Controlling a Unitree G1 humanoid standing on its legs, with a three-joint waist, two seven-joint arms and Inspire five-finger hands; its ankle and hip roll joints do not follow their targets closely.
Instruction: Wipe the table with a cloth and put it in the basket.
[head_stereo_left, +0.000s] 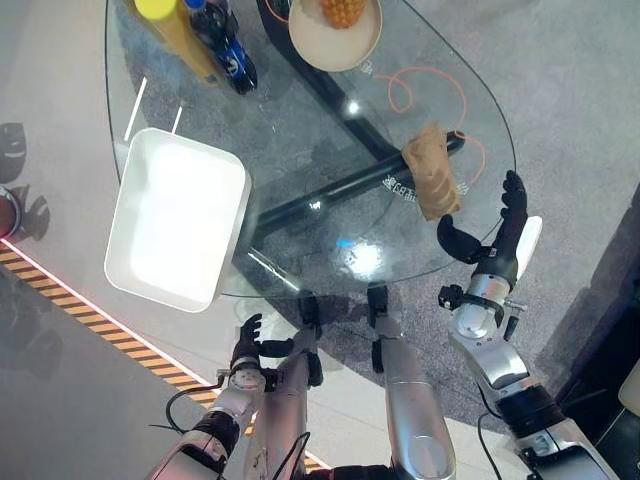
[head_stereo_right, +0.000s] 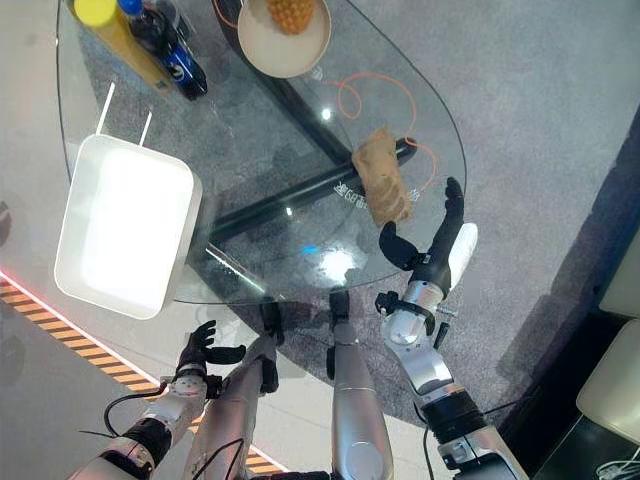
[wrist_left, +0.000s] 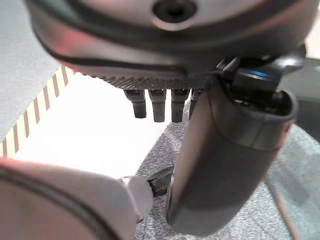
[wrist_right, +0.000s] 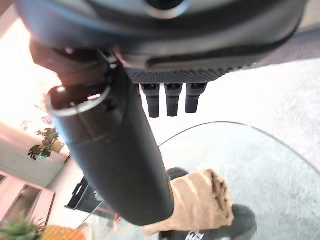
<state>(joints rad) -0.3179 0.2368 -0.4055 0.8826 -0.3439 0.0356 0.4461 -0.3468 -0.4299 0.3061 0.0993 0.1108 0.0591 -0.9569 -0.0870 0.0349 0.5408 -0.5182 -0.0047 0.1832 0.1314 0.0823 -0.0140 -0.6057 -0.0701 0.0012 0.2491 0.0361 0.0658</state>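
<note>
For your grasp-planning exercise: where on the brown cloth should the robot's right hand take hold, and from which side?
Grip the brown cloth at its near end, probably coming from the table's right edge. It lies crumpled lengthways on the glass table, and the open right hand is just beside that end.

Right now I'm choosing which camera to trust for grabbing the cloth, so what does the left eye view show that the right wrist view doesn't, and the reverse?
Left eye view alone: the white basket at the table's left edge, the bottles at the far side, the orange cord, and the left hand low, off the table. Right wrist view alone: a potted plant in the room behind. Both: the brown cloth on the glass table, the plate with a pineapple, and the open right hand beside the cloth, not gripping it.
</note>
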